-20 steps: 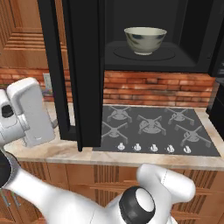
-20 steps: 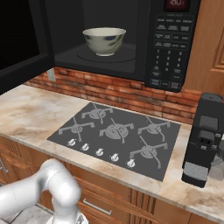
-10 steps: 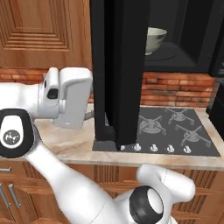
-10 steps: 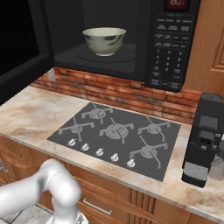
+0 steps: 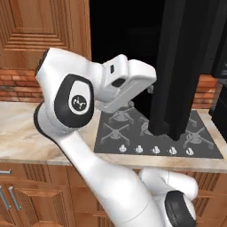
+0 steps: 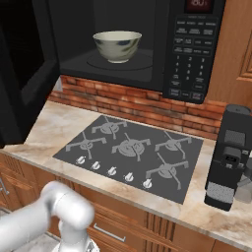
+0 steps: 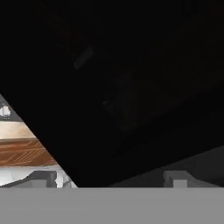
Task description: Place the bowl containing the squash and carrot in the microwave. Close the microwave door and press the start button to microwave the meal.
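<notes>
One bowl [image 6: 117, 45] sits at upper centre inside the microwave [image 6: 147, 44]; you see the gripper [image 7: 109, 178], fingers apart and empty, against the half-open microwave door [image 5: 177, 71], placed to push it shut.

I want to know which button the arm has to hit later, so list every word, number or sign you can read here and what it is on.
Red display at the top of the microwave panel: lit digits, too blurred to read.
Keypad buttons on the microwave panel: white lettering, too small to read.
Round mark on the robot arm's dark joint cap: a white logo, no legible letters.
Coffee machine: no text readable.
</notes>
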Tool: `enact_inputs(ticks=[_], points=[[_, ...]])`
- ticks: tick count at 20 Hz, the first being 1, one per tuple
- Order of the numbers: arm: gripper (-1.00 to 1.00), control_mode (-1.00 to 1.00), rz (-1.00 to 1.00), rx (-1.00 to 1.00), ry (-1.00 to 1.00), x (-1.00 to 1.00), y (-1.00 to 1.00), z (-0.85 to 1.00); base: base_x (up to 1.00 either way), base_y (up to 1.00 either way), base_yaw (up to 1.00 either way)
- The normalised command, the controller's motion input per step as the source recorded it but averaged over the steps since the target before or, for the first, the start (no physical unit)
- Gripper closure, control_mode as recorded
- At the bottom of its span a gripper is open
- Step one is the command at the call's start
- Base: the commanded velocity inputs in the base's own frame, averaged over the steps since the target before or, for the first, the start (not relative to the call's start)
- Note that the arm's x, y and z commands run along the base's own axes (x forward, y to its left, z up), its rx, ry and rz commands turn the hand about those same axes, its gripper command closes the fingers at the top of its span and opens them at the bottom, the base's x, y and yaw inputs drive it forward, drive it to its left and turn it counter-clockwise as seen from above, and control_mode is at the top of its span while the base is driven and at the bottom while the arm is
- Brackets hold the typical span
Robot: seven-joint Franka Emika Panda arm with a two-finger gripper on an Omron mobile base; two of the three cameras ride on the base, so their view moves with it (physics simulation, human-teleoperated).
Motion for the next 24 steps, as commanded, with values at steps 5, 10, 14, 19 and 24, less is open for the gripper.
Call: enact_inputs(ticks=[5,10,14,19,24], points=[[-1.00,-1.00,0.16,0.21,-0.13,0.00,-1.00,0.00,0.00,0.00,0.00],[-1.00,-1.00,0.21,0.19,-0.09,0.08,-1.00,0.00,0.00,0.00,0.00],[-1.00,-1.00,0.20,0.13,-0.06,0.25,-0.97,-0.02,0.00,0.00,0.00],[-1.00,-1.00,0.20,0.02,-0.20,0.40,-0.60,-0.09,0.00,0.00,0.00],[-1.00,-1.00,0.14,-0.07,-0.38,0.60,-0.19,-0.35,0.00,0.00,0.00]])
